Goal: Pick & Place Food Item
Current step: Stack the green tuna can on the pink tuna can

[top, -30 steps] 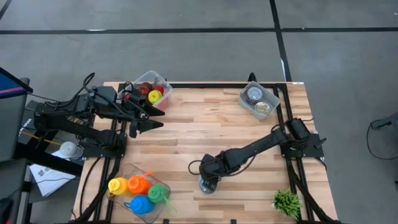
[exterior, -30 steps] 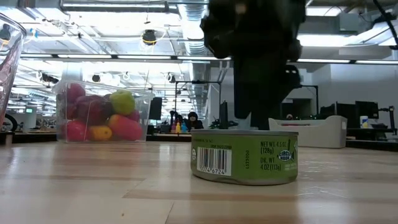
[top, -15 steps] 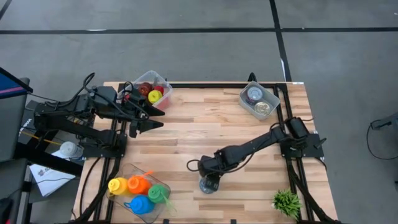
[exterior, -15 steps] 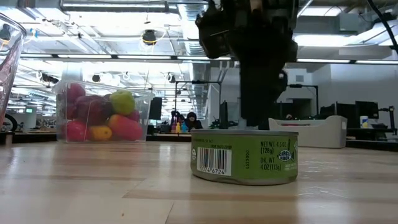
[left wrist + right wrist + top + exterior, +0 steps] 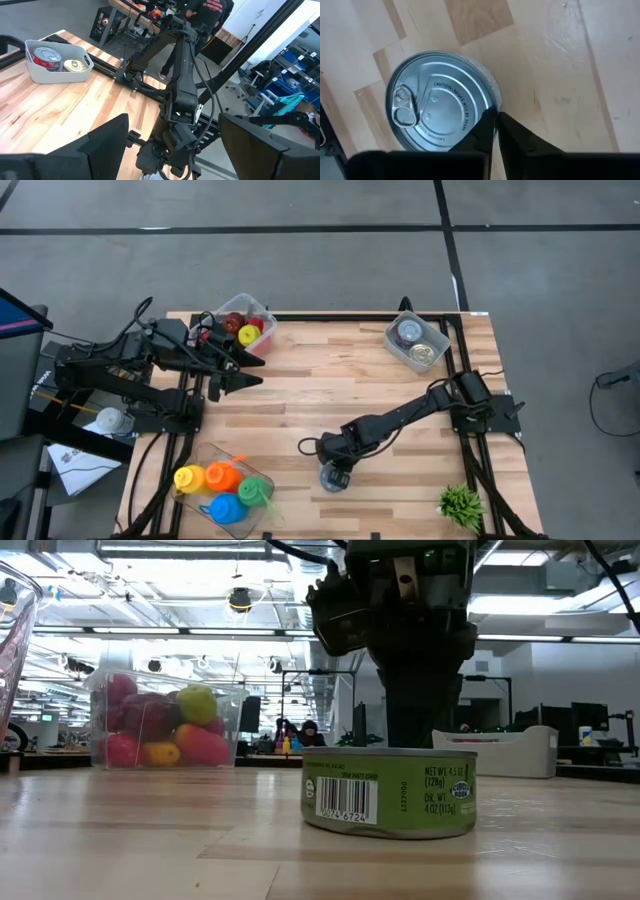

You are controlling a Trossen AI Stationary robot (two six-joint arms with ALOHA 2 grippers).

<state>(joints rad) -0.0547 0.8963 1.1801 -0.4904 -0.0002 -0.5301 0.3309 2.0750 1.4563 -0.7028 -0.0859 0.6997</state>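
Right gripper [image 5: 338, 472] is down over the green-labelled can [image 5: 333, 478], which stands upright on the wooden counter [image 5: 330, 395] near the front edge, roughly mid-width. Its fingers [image 5: 492, 131] are pressed together, tips pinching the can's rim beside the lid; pull tab visible on top. They're not around the can, so only the rim is pinched. In the low view the can [image 5: 389, 790] sits flat on the counter with the gripper body directly above it.

Left gripper [image 5: 245, 381] hangs over the far-left part of the counter, just in front of the clear tub of plastic fruit [image 5: 239, 325], fingers spread, nothing between them.

Other stuff on the counter:
- grey bin with two cans [image 5: 417, 342] at the far-right corner
- clear tray with orange, yellow, blue and green pieces [image 5: 225, 486] at the near-left corner
- small green plant [image 5: 461, 504] at the near-right corner

A person in dark clothing [image 5: 207, 11] stands in the room beyond, seen from the left wrist.
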